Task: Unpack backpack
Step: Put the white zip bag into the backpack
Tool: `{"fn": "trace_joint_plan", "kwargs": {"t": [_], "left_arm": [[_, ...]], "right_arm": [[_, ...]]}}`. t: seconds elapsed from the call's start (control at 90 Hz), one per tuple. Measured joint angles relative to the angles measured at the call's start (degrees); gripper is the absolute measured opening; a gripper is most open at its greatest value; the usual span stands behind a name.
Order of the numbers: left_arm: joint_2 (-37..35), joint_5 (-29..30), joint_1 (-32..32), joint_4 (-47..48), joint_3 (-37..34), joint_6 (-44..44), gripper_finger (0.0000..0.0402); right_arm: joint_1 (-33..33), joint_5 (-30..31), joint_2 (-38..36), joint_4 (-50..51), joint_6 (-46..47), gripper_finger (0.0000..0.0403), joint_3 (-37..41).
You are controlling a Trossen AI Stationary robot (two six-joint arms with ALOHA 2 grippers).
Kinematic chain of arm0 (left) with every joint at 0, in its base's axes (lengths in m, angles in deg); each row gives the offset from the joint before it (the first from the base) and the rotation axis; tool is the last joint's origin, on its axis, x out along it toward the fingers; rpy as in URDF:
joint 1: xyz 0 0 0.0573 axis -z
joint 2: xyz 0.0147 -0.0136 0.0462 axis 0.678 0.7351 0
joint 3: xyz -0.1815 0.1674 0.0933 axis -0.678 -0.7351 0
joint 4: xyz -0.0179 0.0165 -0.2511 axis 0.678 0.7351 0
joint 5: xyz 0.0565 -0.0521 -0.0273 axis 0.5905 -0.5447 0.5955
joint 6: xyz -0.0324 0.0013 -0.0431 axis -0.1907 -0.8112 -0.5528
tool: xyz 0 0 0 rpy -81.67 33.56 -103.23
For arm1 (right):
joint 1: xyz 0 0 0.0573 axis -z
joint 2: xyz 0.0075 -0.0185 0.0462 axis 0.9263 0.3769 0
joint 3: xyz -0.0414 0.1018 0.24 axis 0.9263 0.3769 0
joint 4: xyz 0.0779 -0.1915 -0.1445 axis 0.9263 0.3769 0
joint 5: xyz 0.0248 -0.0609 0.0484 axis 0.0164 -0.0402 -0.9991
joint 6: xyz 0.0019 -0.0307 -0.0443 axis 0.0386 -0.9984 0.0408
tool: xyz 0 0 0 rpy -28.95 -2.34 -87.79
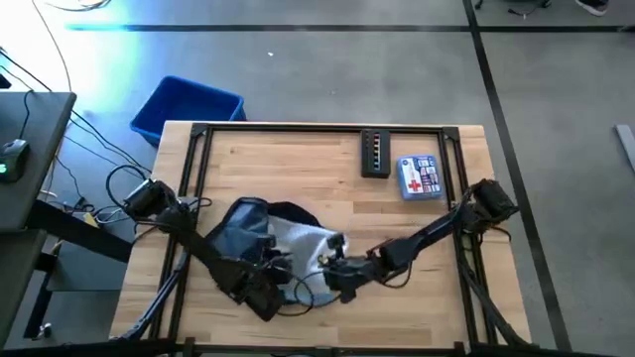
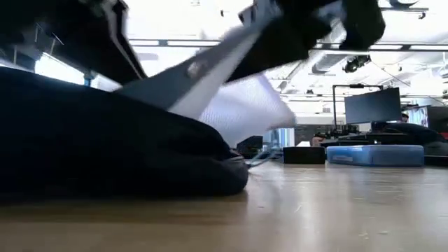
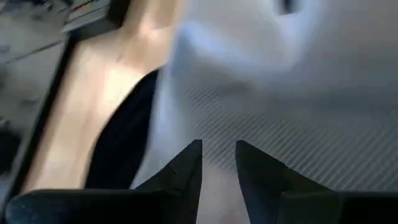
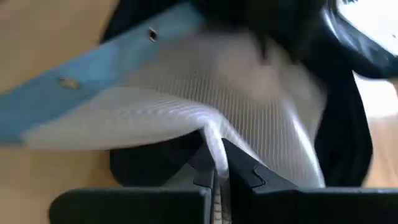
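- Backpack [image 1: 253,233] found lying flat on the near-left part of the table [image 1: 327,169], dark fabric spread low, mouth turned toward the right arm.
- Pale ribbed pouch with a blue edge strip [image 1: 303,248] noted half out of that mouth, long axis running from the backpack interior toward the right side of the table.
- Right gripper [image 4: 219,171] observed at the pouch's outer end, fingers pressed together on a pinched fold of the ribbed material; pouch stretched back from the fingers toward the dark opening.
- Left gripper [image 3: 217,168] recorded over the backpack's near-left side, fingers slightly apart with nothing between them; pale material directly ahead of the tips, contact not confirmed.
- Judged: right arm nearer to the pouch and already in possession; coming move dependent on drawing along the pouch's long axis, away from the backpack mouth.
- Judged: backpack unrestrained unless pinned by the left gripper; risk of dragging with the pouch.
- First-aid box [image 1: 418,177] and dark slim device [image 1: 375,153] seen at the far right of the table, well apart; blue bin [image 1: 187,107] on the floor beyond the far-left corner.
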Motion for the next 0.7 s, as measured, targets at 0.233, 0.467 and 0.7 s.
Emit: {"fn": "trace_joint_plan", "kwargs": {"t": [0.233,0.467,0.7], "left_arm": [[-0.11,0.22,4.97,25.49,7.75,-20.3,0.0078],[-0.07,-0.3,7.02,26.65,6.99,-16.78,0.0078],[-0.04,3.87,5.89,23.88,3.38,-15.73,0.0078]], "right_arm": [[-1.01,-7.48,6.93,-0.79,-3.69,0.0,-9.84],[-0.18,-27.74,14.85,0.75,-9.73,0.0,-22.46],[-2.18,-22.38,19.58,2.54,-10.56,0.0,-31.29]]}}
